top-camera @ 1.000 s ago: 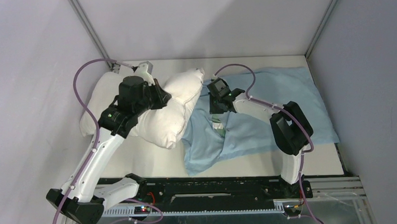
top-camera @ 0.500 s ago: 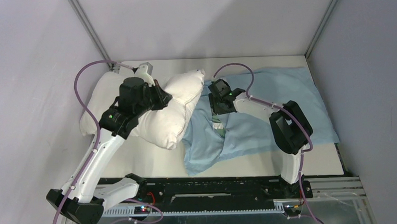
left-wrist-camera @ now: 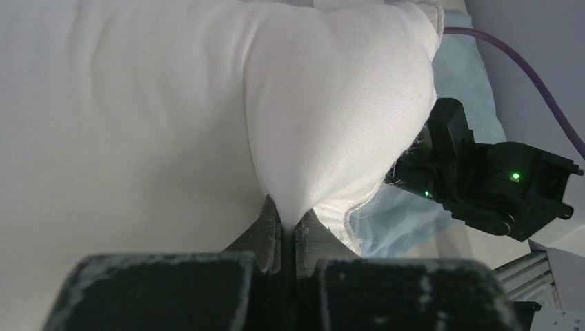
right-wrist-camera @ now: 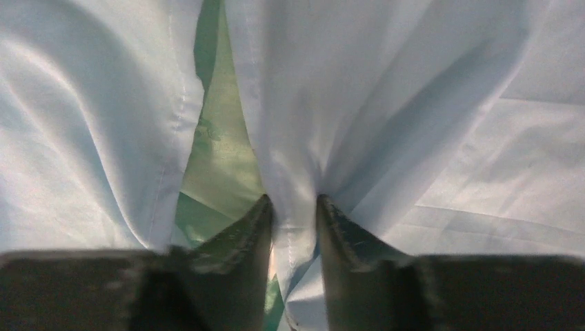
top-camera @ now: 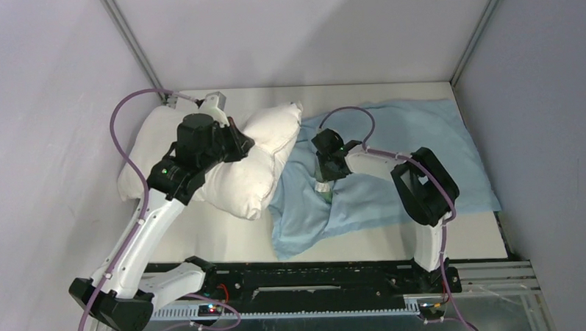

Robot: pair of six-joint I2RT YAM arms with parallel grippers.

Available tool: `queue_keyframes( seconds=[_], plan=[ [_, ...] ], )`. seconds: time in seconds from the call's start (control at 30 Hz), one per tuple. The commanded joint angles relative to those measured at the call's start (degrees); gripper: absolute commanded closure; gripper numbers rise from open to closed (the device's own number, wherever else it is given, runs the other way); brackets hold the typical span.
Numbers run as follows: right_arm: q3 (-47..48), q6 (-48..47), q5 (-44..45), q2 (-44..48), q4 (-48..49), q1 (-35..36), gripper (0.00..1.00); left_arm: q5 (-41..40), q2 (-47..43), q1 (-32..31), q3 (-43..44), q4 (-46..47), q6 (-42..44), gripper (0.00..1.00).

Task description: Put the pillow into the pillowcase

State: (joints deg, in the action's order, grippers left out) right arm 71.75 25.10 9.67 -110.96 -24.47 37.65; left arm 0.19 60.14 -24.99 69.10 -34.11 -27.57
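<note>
**Desk:** Starting nearest the arm bases: what of the pillowcase [top-camera: 393,173]?

**Photographer:** Lying flat and rumpled to the right of the pillow [top-camera: 224,164], its near-left corner drooping toward the bases. Thin, floppy, light; sure to slide and bunch if dragged by one layer. Light blue outside, sea-green lining showing through a slit at the mouth [right-wrist-camera: 221,158]. Best taken at the stitched hem beside that slit.

**Desk:** And the right gripper [right-wrist-camera: 293,227]?

**Photographer:** Straddling one fold of the blue hem just right of the green gap, jaws partway closed with cloth between the fingers [right-wrist-camera: 255,227]. Firmly pinched or merely bracketed, cannot tell.

**Desk:** Farther back, the pillow itself?

**Photographer:** Resting left of the pillowcase, its right corner overlapping the blue cloth's edge. Plump, soft, squashy, light; easily deformed, unlikely to slip once a tuck of fabric is caught.

**Desk:** Left gripper [left-wrist-camera: 286,231]?

**Photographer:** Clenched tight on a gathered peak of the pillow's white cover, near the end facing the pillowcase. Judged a sound hold for feeding that corner into the mouth, once opened.
</note>
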Motion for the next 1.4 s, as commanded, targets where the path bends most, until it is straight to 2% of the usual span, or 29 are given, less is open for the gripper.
queue_keyframes(
  seconds=[0.0,0.17,0.3,0.43,0.63,0.83,1.0,1.2,1.37],
  plan=[
    [-4.3,3.6,-5.4,2.4,2.1,0.4,0.75,-1.9,-0.1,0.3,-1.5,4.3,-0.9,1.0],
    [-6.7,10.4,-12.4,7.8,3.7,4.4,0.88,-1.9,-0.7,0.3,-2.7,4.0,-0.5,1.0],
    [-6.7,14.1,-12.6,10.8,4.5,7.2,0.89,-1.7,-1.8,0.3,-4.4,3.6,-0.4,1.0],
    [-6.7,14.1,-13.6,12.8,5.1,4.0,0.88,-0.7,-3.8,0.3,-7.6,3.5,-0.9,1.0],
    [-6.7,13.5,-13.9,16.2,4.4,-1.1,1.0,3.0,-6.9,-0.7,-10.1,0.5,0.5,1.0],
    [-6.6,13.6,-11.0,23.0,4.7,-4.7,1.0,2.6,-9.0,-7.0,-13.2,-4.0,2.7,1.0],
    [-6.7,12.4,-6.3,28.8,4.7,-4.6,1.0,2.0,-9.5,-11.1,-16.1,-5.1,3.8,1.0],
    [-6.8,8.4,-3.5,33.1,5.0,-0.3,1.0,2.2,-5.7,-13.2,-17.2,-3.7,4.2,1.0],
    [-6.7,4.7,-0.5,35.4,3.6,4.8,1.0,2.3,-0.3,-14.7,-12.9,-2.0,4.5,1.0]
  ],
)
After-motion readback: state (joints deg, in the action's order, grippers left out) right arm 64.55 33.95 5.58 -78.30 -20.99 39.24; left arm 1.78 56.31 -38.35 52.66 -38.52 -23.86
